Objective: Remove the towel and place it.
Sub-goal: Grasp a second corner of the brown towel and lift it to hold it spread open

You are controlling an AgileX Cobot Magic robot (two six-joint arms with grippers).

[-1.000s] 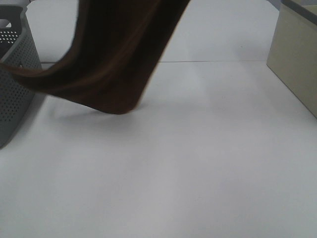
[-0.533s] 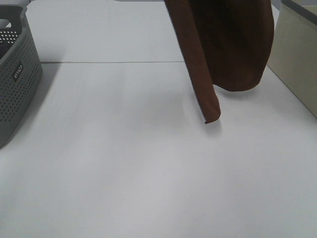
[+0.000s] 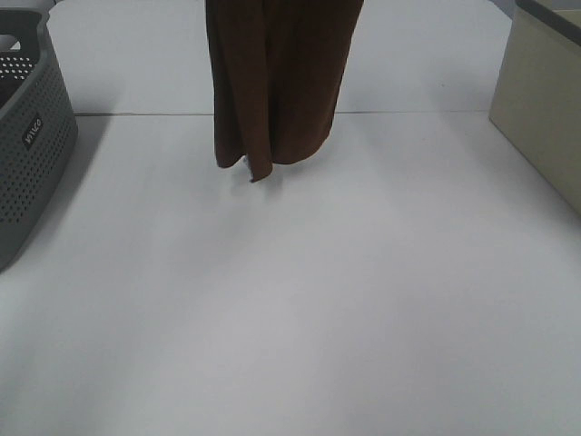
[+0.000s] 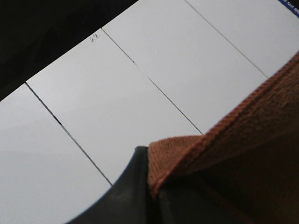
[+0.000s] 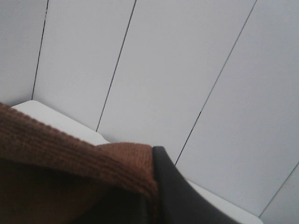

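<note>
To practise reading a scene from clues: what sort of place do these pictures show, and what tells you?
Most likely an indoor test bench set up for laundry handling, not a home: a plain white table, a gray perforated basket at its left edge, and a brown towel hanging above it.

Exterior high: we look down from a raised spot at the near side of the table (image 3: 318,300), facing across it toward the towel (image 3: 277,82), which hangs at mid-distance. The grey basket (image 3: 32,136) lies left of the towel and the beige box (image 3: 545,109) right of it.
Left wrist: we sit right against the towel's hem at the left gripper (image 4: 152,196), facing white panels with dark seams beyond the towel.
Right wrist: we sit equally close to the towel at the right gripper (image 5: 152,205), facing similar white seamed panels beyond it.
Shared: we find only the towel in all three views. The wrist views show a pinched hem, the exterior view the hanging lower part.
</note>
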